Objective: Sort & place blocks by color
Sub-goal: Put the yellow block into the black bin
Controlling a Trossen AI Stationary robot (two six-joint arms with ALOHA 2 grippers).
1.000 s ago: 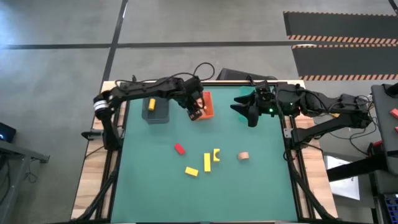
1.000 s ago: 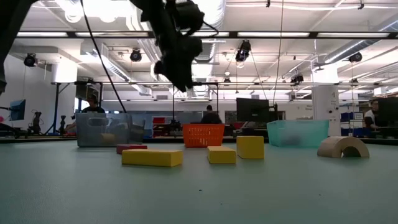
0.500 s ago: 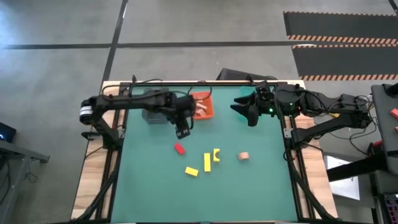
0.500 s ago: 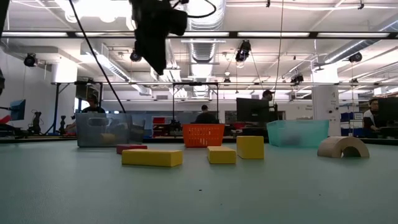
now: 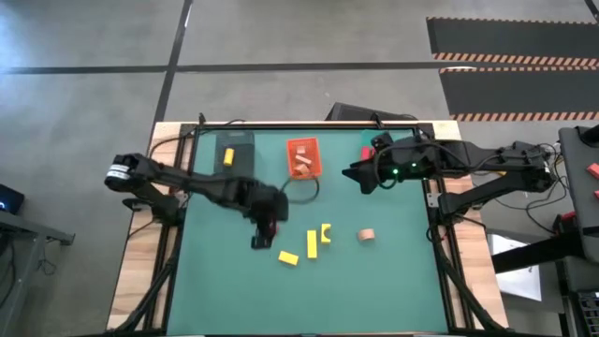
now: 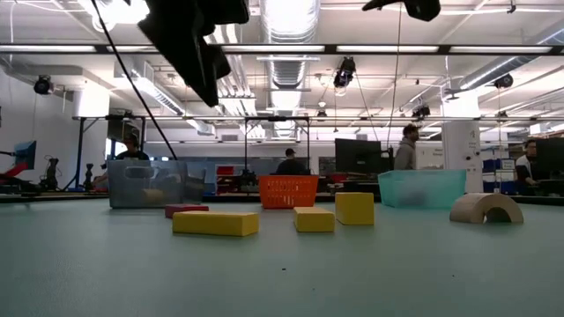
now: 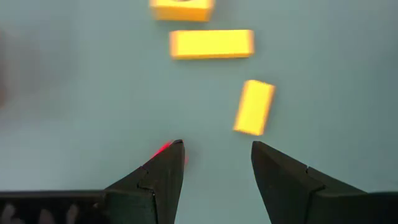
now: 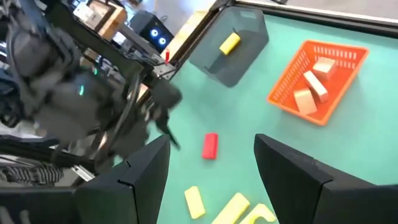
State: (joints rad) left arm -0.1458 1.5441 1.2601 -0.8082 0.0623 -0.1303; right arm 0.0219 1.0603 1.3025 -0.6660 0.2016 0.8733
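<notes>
My left gripper [image 5: 261, 238] [image 7: 217, 149] hangs open above the table's middle with nothing between its fingers. The red block [image 8: 210, 145] lies flat just beside it and shows as a red glint [image 7: 163, 148] at one fingertip. Three yellow blocks [image 5: 288, 256] [image 5: 312, 244] [image 5: 326, 233] and a tan arch [image 5: 367, 235] lie on the table to its right. My right gripper [image 5: 360, 176] [image 8: 211, 168] stands open and high at the far right, holding nothing.
At the far edge a grey tray [image 5: 234, 150] holds one yellow block [image 8: 229, 42], and an orange tray [image 5: 303, 157] holds tan blocks [image 8: 311, 84]. A teal tray [image 6: 423, 187] shows in the low view. People stand in the room behind the table.
My left gripper has swung from beside the orange tray toward the table's near edge and a little left, coming over the red block. My right gripper has dipped and turned slightly. The blocks on the table have stayed put.
</notes>
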